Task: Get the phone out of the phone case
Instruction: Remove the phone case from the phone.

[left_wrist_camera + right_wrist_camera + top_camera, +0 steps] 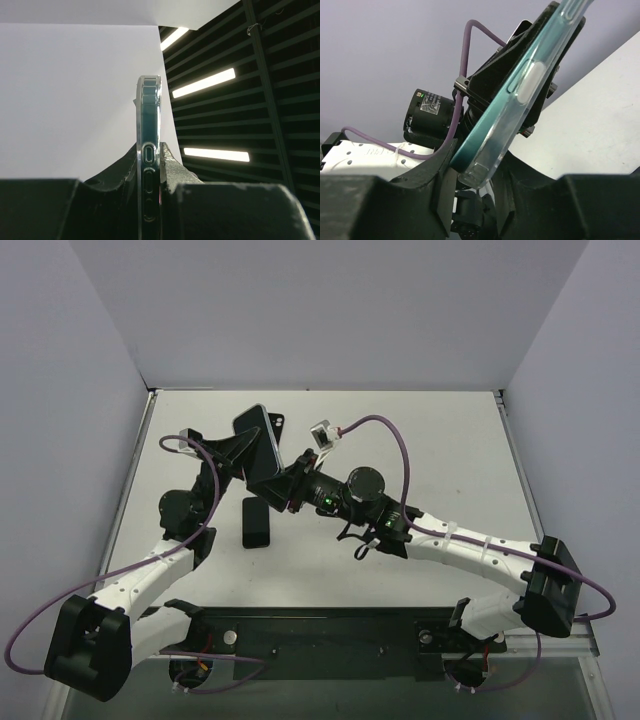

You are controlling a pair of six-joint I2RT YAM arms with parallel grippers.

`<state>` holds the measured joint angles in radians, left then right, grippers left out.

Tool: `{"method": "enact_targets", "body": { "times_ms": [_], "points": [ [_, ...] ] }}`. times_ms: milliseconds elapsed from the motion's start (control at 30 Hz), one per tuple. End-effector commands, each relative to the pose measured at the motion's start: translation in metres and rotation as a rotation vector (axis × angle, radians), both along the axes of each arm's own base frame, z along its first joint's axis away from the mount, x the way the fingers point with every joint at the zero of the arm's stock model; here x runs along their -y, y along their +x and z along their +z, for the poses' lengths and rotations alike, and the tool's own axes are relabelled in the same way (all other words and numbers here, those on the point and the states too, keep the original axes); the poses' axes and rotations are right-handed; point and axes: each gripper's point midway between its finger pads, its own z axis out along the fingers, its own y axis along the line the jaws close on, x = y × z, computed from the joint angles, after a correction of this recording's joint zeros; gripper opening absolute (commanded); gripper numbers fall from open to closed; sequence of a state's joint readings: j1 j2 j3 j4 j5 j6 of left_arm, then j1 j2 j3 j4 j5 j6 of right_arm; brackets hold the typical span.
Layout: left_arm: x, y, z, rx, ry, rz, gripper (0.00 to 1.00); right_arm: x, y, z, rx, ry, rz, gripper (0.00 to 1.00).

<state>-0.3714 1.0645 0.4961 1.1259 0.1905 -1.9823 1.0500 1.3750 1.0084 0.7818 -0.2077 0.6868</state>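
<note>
A teal phone (258, 435) in a clear case is held up in the air over the back left of the table. My left gripper (243, 455) is shut on it. In the left wrist view the cased phone (149, 110) stands edge-on between the fingers, my left gripper (150, 172) clamping both faces. My right gripper (286, 486) sits at the phone's lower corner. In the right wrist view the clear case corner (481, 172) and the teal phone edge (487, 127) lie between the fingers of my right gripper (477, 180), which close on that corner.
A black rectangular block (257, 523) lies on the white table (440, 450) just below the held phone. Grey walls enclose the table at the left, back and right. Purple cables loop over both arms.
</note>
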Motion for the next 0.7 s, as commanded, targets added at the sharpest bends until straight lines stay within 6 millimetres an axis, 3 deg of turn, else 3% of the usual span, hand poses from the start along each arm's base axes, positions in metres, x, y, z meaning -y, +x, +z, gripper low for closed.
{"method": "enact_targets", "body": {
  "times_ms": [0, 167, 267, 333, 433, 567, 667],
  "points": [
    [-0.012, -0.031, 0.053, 0.154, -0.105, -0.037, 0.0, 0.003, 0.016, 0.019, 0.025, -0.001, -0.106, 0.24],
    [-0.014, -0.035, 0.059, 0.17, -0.098, -0.028, 0.0, 0.005, 0.022, 0.008, 0.018, -0.053, -0.167, 0.14],
    [-0.014, -0.037, 0.062, 0.167, -0.099, -0.032, 0.0, 0.006, 0.025, 0.001, 0.045, -0.086, -0.182, 0.0],
    [-0.016, -0.038, 0.066, 0.156, -0.114, -0.047, 0.0, 0.005, 0.021, -0.011, 0.109, -0.132, -0.161, 0.0],
    [-0.011, -0.045, 0.075, 0.131, -0.121, -0.129, 0.0, 0.011, 0.015, -0.049, 0.284, -0.272, -0.129, 0.0],
    [0.0, -0.058, 0.094, 0.13, -0.08, -0.212, 0.0, 0.023, 0.029, -0.08, 0.434, -0.461, -0.12, 0.0],
    [-0.006, -0.072, 0.107, 0.159, -0.092, -0.216, 0.0, 0.03, 0.045, -0.085, 0.465, -0.503, -0.133, 0.0]
  ]
}}
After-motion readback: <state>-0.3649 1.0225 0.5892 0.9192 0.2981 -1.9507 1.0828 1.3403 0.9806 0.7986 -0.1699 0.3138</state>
